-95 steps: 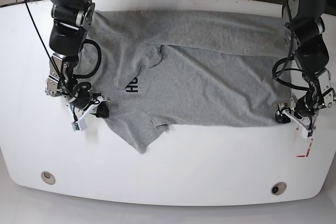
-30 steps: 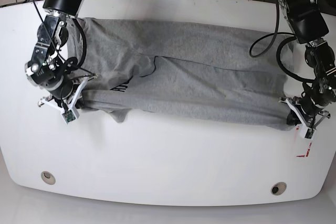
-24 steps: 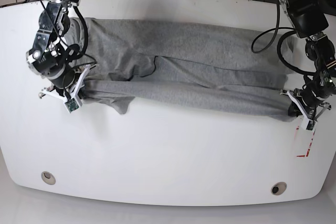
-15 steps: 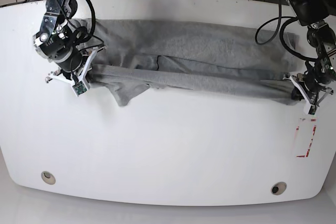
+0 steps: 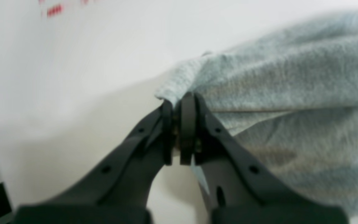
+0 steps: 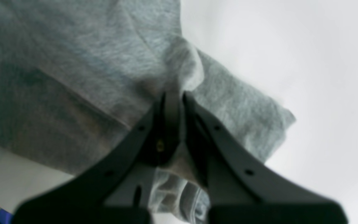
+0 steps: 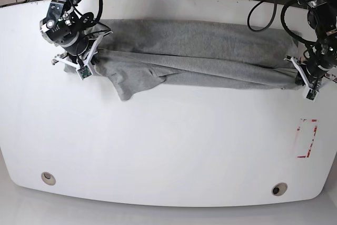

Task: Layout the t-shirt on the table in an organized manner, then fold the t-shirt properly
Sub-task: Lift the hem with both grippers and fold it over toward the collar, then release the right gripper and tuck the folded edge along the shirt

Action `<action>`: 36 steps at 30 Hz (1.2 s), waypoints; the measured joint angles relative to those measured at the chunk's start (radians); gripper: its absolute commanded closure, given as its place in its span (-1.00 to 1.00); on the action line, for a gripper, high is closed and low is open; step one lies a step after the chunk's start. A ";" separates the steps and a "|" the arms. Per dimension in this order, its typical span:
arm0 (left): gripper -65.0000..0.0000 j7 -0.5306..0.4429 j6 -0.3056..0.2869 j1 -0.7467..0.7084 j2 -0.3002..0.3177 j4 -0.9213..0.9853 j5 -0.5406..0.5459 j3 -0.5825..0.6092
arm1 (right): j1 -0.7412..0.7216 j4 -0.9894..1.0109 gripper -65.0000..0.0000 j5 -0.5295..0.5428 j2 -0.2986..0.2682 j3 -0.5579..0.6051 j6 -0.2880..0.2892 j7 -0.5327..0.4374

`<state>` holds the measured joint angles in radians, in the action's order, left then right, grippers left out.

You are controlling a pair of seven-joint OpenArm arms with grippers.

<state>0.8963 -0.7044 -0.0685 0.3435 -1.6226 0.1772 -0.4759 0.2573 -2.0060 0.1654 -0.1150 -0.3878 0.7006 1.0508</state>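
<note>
The grey t-shirt lies as a long, narrow band across the far half of the white table, with its near edge lifted and doubled back. One sleeve hangs out toward the front near the left end. My right gripper is at the band's left end, and in the right wrist view it is shut on a pinch of the t-shirt. At the right end my left gripper is also shut; up close it pinches the corner of the t-shirt.
A red tape rectangle marks the table at the right, in front of my left gripper. Two round grommets sit near the front edge. Cables hang behind the far edge.
Both grippers have carried the shirt's near edge toward the far side of the table. The shirt has narrowed from a wide spread to a thin band, and the lettering is now hidden.
</note>
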 measured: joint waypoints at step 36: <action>-0.14 0.153 0.004 -0.074 0.032 -0.106 -0.007 0.072 | 0.022 -0.003 -0.16 0.097 0.018 -0.039 0.000 0.001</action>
<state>1.0489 -0.7002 -0.1425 0.3756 -1.7287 0.1699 -0.4034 0.2790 -2.0090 0.2623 -0.0971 -0.4263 0.7002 1.0515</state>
